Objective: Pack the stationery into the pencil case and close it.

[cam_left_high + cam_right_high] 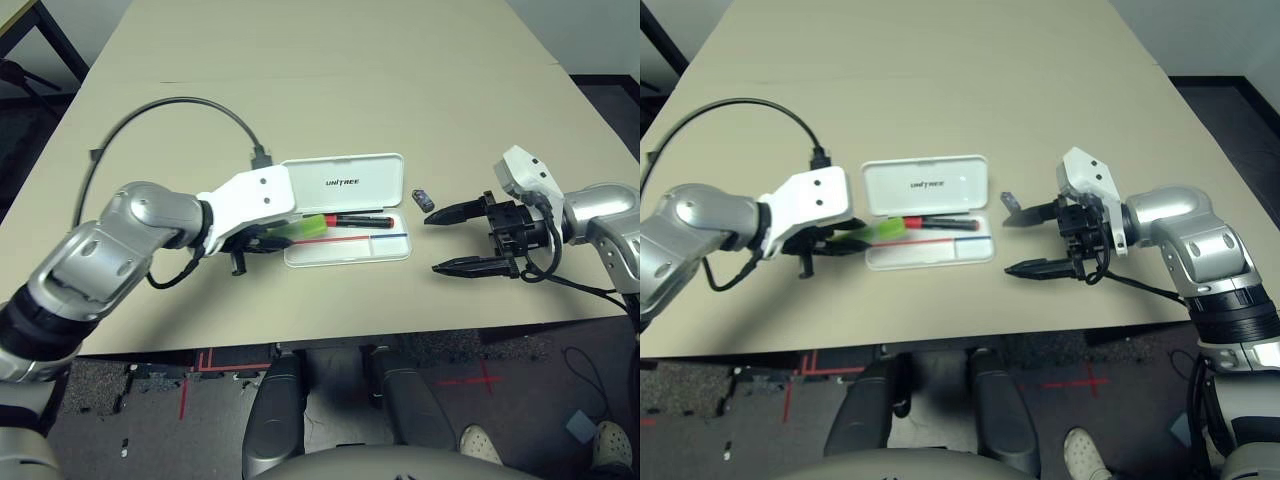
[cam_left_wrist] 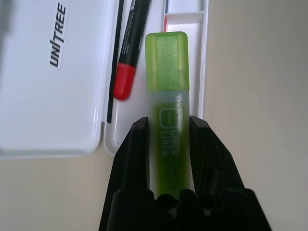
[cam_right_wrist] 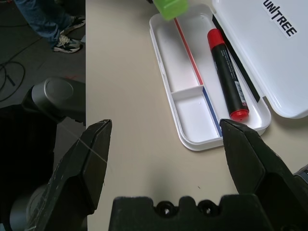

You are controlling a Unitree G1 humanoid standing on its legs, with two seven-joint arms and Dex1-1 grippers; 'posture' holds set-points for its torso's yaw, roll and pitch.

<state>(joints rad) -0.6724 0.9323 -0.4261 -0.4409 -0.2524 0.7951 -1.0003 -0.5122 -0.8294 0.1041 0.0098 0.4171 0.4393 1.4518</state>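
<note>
Left wrist view: left gripper [image 2: 168,139] pinches the highlighter [image 2: 167,67] by its tail, tip over the near-left end of the open case [image 1: 345,250]. Marker [image 1: 358,218] already lies in the tray by the hinge. Eraser [image 1: 423,198] sits on the table just right of the case. Right gripper [image 1: 458,240] hangs right of the case, fingers spread wide, empty.

Risk: highlighter lands across the rim or on the marker if let go this angled; lid then won't shut.

Beige table [image 1: 330,90]; dark floor with red tape at its near side.
</note>
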